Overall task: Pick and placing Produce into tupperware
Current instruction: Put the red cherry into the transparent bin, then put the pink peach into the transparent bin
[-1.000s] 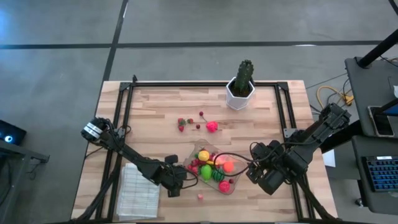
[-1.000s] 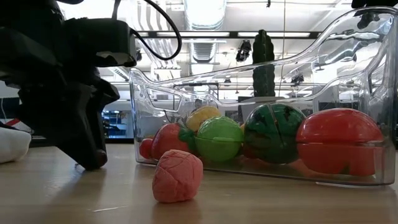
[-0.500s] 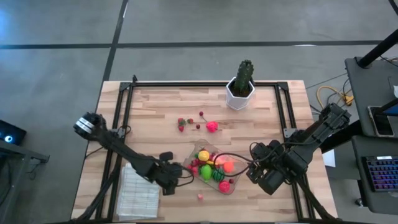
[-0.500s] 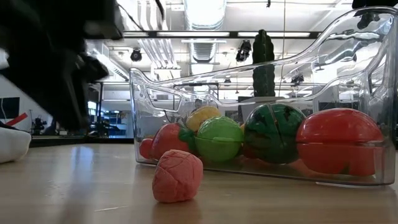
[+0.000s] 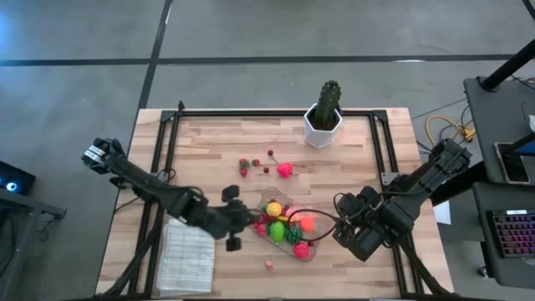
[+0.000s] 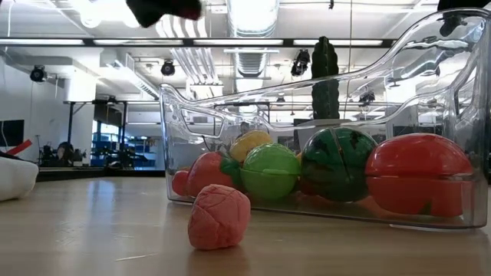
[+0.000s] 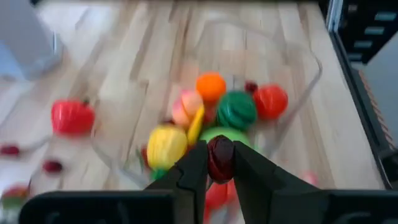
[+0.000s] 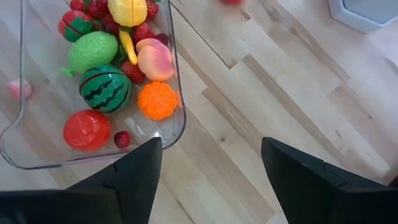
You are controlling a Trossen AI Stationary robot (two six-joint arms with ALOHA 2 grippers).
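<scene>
Raised off the table since a second ago, the left gripper (image 7: pixel 219 163) is now held above the tupperware's (image 5: pixel 311 249) near end, pinching one dark red cherry (image 7: pixel 220 155).

One clear tupperware is seen, holding about a dozen pieces, among them one striped melon ball (image 8: pixel 105 88), one orange (image 8: pixel 157 100), one red tomato (image 8: pixel 86 129) and one yellow piece (image 8: pixel 128 11). One pink piece (image 6: pixel 219 217) lies on the table just outside it; one pink fruit (image 5: pixel 286 170) and a few red berries (image 5: pixel 245 165) lie farther off. The right gripper (image 8: pixel 211 168) is spread wide beside the tupperware. One potted cactus (image 5: pixel 325 114) and one white cloth (image 5: pixel 185 255) are also present.
</scene>
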